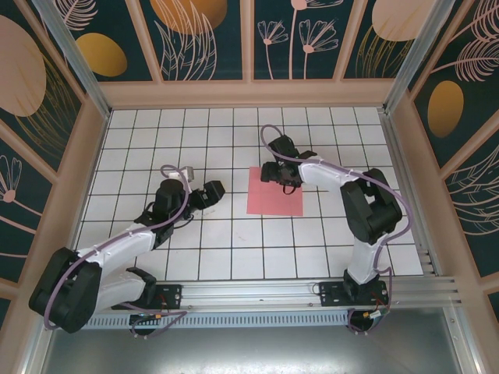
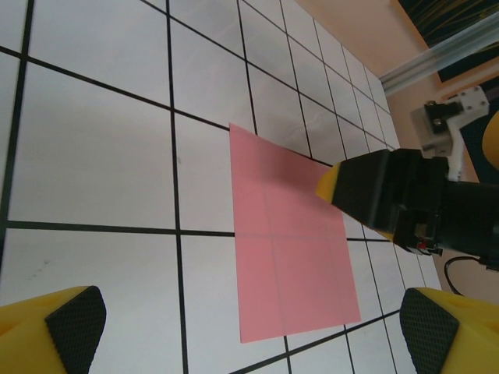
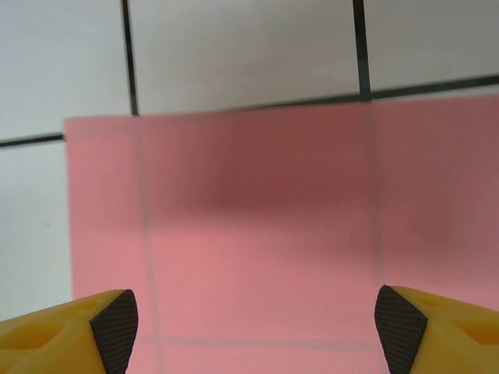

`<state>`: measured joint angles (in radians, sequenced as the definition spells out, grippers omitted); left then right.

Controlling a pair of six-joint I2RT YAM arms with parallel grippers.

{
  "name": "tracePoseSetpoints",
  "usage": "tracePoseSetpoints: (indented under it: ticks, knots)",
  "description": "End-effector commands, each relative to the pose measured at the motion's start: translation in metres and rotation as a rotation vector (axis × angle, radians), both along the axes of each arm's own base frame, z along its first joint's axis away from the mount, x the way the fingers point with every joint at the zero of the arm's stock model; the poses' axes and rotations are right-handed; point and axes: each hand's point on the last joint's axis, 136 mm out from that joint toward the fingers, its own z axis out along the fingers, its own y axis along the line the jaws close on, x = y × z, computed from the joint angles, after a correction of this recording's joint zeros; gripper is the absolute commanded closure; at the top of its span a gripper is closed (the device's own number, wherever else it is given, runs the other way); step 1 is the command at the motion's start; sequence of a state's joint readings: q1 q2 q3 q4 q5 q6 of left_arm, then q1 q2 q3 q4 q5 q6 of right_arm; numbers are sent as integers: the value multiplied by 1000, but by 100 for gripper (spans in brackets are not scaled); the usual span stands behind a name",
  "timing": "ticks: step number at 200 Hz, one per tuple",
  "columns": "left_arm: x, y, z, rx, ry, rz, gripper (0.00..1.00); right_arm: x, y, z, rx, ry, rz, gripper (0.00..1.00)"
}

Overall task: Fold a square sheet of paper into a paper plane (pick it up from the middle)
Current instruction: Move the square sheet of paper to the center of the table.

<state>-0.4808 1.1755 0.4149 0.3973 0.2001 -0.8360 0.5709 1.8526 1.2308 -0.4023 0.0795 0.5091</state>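
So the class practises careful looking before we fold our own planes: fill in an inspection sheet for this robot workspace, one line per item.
Surface: white tiled table with black grid lines.
Job's things: square sheet of paper, pink, lying flat and unfolded near the middle; the grid shows faintly through it.
Clutter: nothing seen.
Claws: right claw open over the sheet, holding nothing; left claw open, beside the sheet, not touching it.
Cables: a lilac cable runs along each arm.
Surroundings: dark leaf-patterned walls; metal rail at the near edge.

paper [image 1: 273,201] edge under right end effector [image 1: 286,183]
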Motion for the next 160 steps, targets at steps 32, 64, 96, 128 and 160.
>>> tracePoseSetpoints:
  ticks: [32, 64, 96, 128, 160]
  knots:
    - [15, -1, 17, 18, -49, 29, 1, -13, 6, -8, -93, 57, 67, 17]
    - [16, 1, 16, 14, -47, 44, 1, -13, 9, -12, -90, 63, 78, 17]
    - [16, -1, 11, 15, -26, 40, 1, -13, 9, -21, -113, 98, 79, 17]
    - [18, -2, 9, 20, -20, 35, 1, -14, 10, -26, -119, 122, 79, 17]
    - [19, -4, 8, 23, -17, 30, 1, -10, 9, -30, -122, 139, 54, 16]
